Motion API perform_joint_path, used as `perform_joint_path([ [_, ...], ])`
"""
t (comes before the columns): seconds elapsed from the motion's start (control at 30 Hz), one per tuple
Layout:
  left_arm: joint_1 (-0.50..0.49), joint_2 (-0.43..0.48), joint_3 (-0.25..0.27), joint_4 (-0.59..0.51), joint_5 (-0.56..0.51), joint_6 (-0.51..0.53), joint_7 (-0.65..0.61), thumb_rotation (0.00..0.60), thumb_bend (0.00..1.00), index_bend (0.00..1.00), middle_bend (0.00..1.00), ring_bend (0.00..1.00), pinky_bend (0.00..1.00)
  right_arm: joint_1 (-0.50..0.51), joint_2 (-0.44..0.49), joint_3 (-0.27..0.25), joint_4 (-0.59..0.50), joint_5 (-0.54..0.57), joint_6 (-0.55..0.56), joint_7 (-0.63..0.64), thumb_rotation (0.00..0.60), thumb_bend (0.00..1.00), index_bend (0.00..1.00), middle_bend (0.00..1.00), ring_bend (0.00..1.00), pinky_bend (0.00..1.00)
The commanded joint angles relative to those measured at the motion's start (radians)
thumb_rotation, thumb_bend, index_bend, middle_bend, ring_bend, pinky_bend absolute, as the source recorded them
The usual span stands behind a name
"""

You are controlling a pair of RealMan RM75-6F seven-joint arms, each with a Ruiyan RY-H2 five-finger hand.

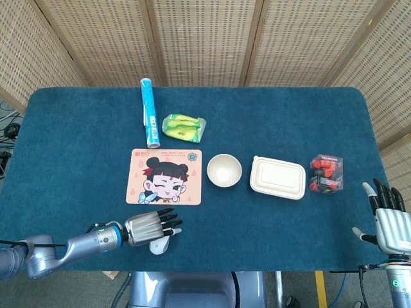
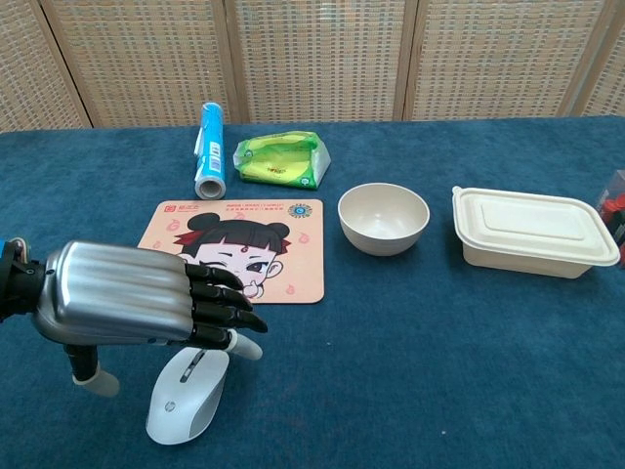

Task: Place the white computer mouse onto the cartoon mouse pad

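Observation:
The white computer mouse [image 2: 186, 399] lies on the blue cloth near the table's front edge, just below the cartoon mouse pad [image 2: 237, 250]. In the head view only its lower end [image 1: 158, 246] peeks out under my left hand [image 1: 149, 227]. My left hand [image 2: 137, 297] hovers over the mouse's upper part with fingers reaching forward and close together, holding nothing; I cannot tell whether it touches the mouse. The pad [image 1: 166, 176] shows a winking girl's face and is bare. My right hand [image 1: 389, 220] stays open at the far right edge, away from everything.
A blue roll [image 1: 149, 120] and a green packet [image 1: 183, 128] lie behind the pad. To its right stand a beige bowl [image 1: 224, 170], a lidded beige box [image 1: 277, 178] and a clear box of red items [image 1: 326, 172].

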Motion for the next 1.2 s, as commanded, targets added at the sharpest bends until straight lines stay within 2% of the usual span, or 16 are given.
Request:
perform_joint_path([
  [0.03,-0.006,-0.013,0.000,0.005,-0.015,-0.006,0.007,0.600,0.18,0.01,0.00,0.00,0.00,0.000,0.000,-0.001,-0.001,-0.002,0.001,-0.001,0.600,0.00,0.02,0.00,0.00,0.00],
  [0.57,-0.035,-0.057,0.012,0.016,-0.078,-0.036,0.056,0.600,0.21,0.14,0.00,0.00,0.00,-0.003,0.002,0.004,0.002,0.000,0.008,0.018,0.600,0.00,0.02,0.00,0.00,0.00],
  [0.83,-0.039,-0.069,0.018,0.022,-0.099,-0.037,0.071,0.600,0.23,0.26,0.00,0.00,0.00,-0.004,0.001,0.003,0.003,-0.005,0.012,0.019,0.600,0.00,0.02,0.00,0.00,0.00],
  [1.2,-0.038,-0.079,0.032,0.031,-0.112,-0.015,0.089,0.600,0.26,0.47,0.00,0.00,0.00,-0.005,0.002,0.003,0.004,-0.007,0.014,0.023,0.600,0.00,0.02,0.00,0.00,0.00],
])
